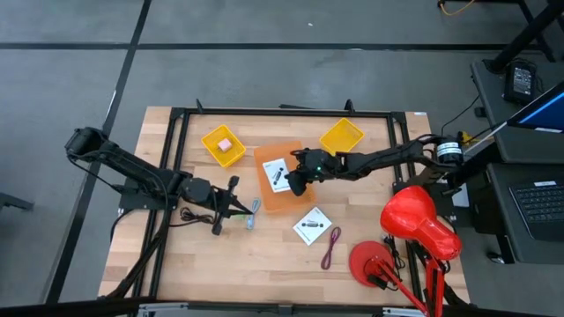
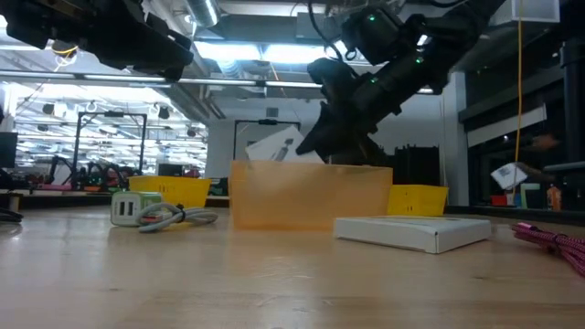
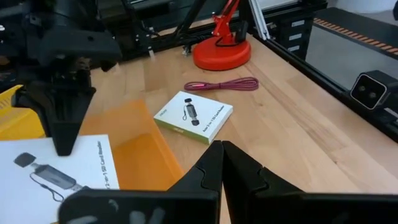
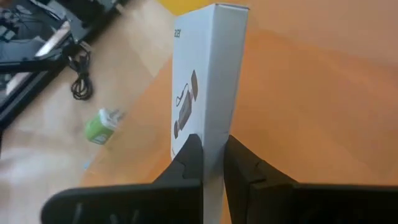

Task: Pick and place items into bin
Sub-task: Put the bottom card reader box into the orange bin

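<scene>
Card: white boxed card [image 4: 208, 81] pinched on edge, hanging over orange bin [image 1: 280, 177] at table centre.
Right gripper [image 1: 298, 180]: fingers clamped on card's lower edge, above bin.
Step advice: lower inside bin walls, tilt flat, then release; avoid catching rim.
Left gripper [image 1: 231, 208]: fingers together, holding nothing, at 9 o'clock from bin.
Bin contents: nothing lying in orange bin as far as visible.
Other containers: yellow tray [image 1: 223, 145] at 10 o'clock, pink block [image 1: 226, 143] inside; yellow tray [image 1: 341, 136] at 2 o'clock, apparently bare.
Waiting: second card [image 1: 312, 224], dark-red cord [image 1: 331, 247] at 5 o'clock.
</scene>
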